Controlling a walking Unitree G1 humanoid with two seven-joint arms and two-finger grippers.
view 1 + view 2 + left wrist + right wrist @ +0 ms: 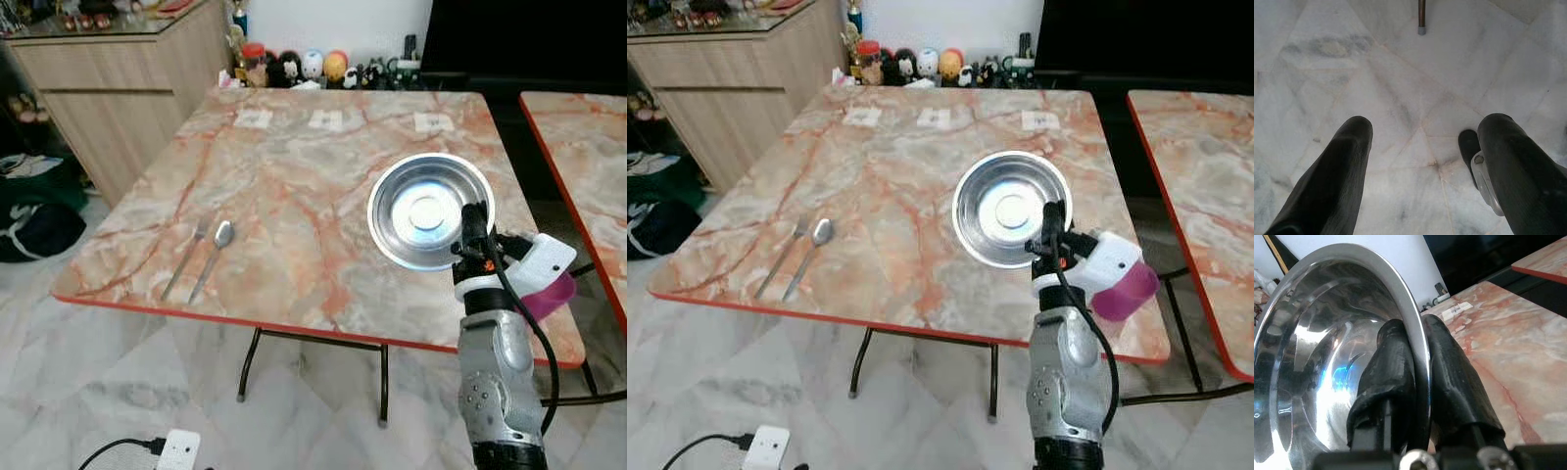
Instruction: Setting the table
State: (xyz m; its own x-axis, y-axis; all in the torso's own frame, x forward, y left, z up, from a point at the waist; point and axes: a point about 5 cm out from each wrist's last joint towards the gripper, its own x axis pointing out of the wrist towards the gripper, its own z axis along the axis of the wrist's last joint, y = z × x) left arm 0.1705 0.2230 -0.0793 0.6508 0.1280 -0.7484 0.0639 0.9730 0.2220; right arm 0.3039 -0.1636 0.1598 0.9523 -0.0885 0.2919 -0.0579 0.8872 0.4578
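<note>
A round steel bowl (416,196) is over the right part of the marble table (284,186). My right gripper (473,223) is shut on the bowl's near rim, one finger inside and one outside, as the right wrist view shows at the rim (1418,347). A fork (186,257) and a spoon (214,257) lie side by side near the table's front left edge. My left gripper (1422,161) hangs open over the floor, nothing between its fingers.
A second marble table (583,166) stands to the right with a gap between. Small figurines (304,67) line the far edge by the wall. A wooden cabinet (108,78) stands at the back left, dark bags (34,220) beside it. A white box (176,450) is on my left wrist, over the floor.
</note>
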